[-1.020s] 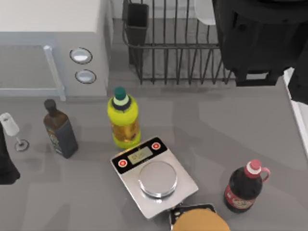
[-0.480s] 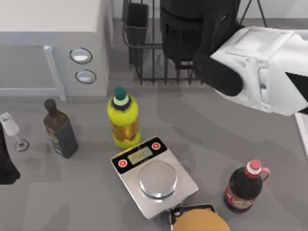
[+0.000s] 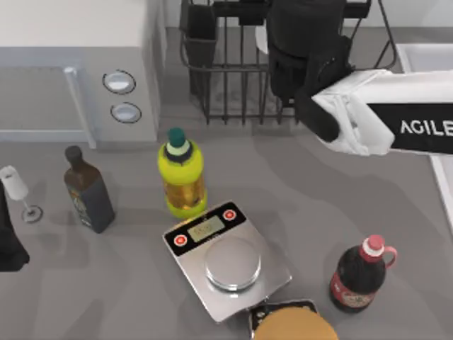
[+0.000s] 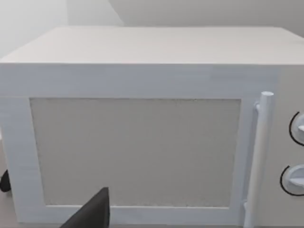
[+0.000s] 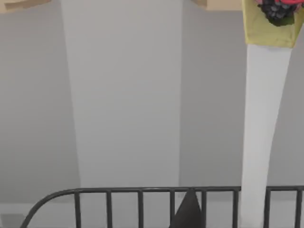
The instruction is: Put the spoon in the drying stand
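Drying stand: one black wire drying stand [image 3: 233, 78] at the far edge of the surface [image 3: 340, 198], right of the microwave [image 3: 78, 71]; its rectangular utensil cup [image 3: 202, 32] sits at the stand's left corner.
Spoon: a pale handle [image 5: 261, 118] runs upright past the stand's top rail [image 5: 142, 191] in the right wrist view.
Right pincer: right arm [image 3: 368, 117] reaches over the stand from the right; whether its fingers are apart or together cannot be told.
Left arm: parked at the surface's left edge [image 3: 10, 248], facing the microwave.
Bottles: three, namely dark [image 3: 88, 190], yellow-green [image 3: 182, 173], red-capped [image 3: 361, 275].
Others: one scale [image 3: 226, 258], one wine glass [image 3: 18, 190], one round brown item [image 3: 294, 327] at the near edge.
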